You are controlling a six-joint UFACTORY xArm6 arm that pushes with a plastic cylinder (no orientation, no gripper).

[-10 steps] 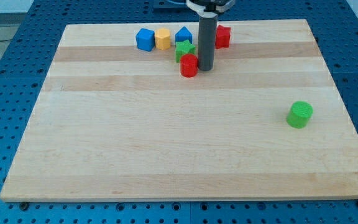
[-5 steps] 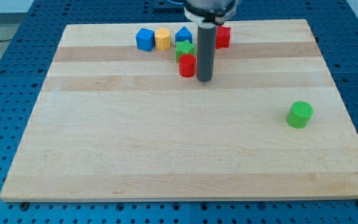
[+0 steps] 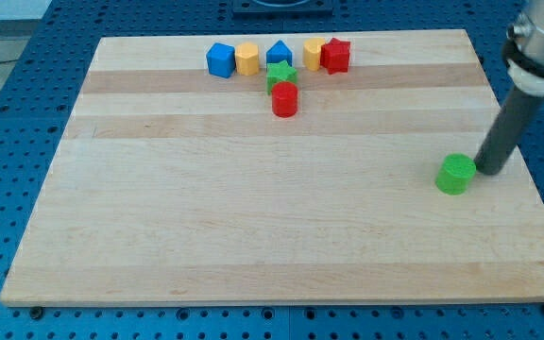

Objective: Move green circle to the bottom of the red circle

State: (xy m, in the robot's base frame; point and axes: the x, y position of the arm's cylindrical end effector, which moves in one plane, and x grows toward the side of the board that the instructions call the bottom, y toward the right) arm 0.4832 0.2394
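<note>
Green circle block (image 3: 456, 175): near wooden board's (image 3: 253, 227) right edge.
Red circle block (image 3: 284, 99): near top edge, bare wood below.
Tip (image 3: 488, 172): just right of green circle; plain rod, nothing grasped.

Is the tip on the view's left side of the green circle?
No: my tip sits just off the view's right edge of the green circle.

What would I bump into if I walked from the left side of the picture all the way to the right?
Blue block → yellow block → red circle → red star → green circle → my tip, just right of the green circle.
</note>
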